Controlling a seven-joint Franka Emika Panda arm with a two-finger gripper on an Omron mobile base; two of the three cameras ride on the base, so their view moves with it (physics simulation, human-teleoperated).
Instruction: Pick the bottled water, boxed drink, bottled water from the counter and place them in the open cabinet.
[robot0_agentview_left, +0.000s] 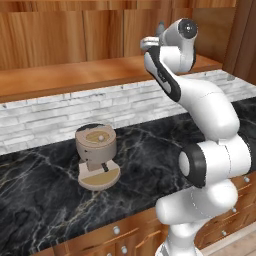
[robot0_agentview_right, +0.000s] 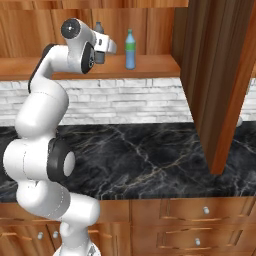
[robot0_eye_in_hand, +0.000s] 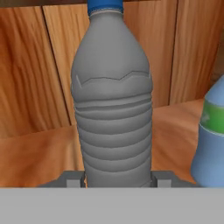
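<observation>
- The greyish clear ribbed plastic bottle (robot0_eye_in_hand: 113, 100) with a dark blue cap stands upright at the wooden shelf board (robot0_agentview_right: 150, 66) of the brown panelled wall cabinet (robot0_agentview_left: 65, 35); whether its base rests on the board or hangs just above it, I cannot tell.
- The two-finger gripper (robot0_eye_in_hand: 117, 179) has its jaws close on either side of the bottle's lower body, a dark fingertip (robot0_eye_in_hand: 72, 178) against each flank; they look closed on it, about a bottle's width apart.
- Just to its right on the same shelf stands the translucent blue bottle (robot0_agentview_right: 130, 49) with a green cap and green label; the two are near but apart.
- Risk, as I judge it: if the jaws let go before the base sits flat, the tall narrow bottle could tip; a sideways drift on withdrawal could knock the blue bottle, being so close; pulling back low could drag the grey bottle off the shelf edge.
- Around: the black veined marble tabletop (robot0_agentview_left: 150, 150) lies below; a round beige appliance (robot0_agentview_left: 96, 156) with a flat base stands on it, well clear of the arm; the open cabinet door (robot0_agentview_right: 220, 75) hangs to the right, away from the reach.
</observation>
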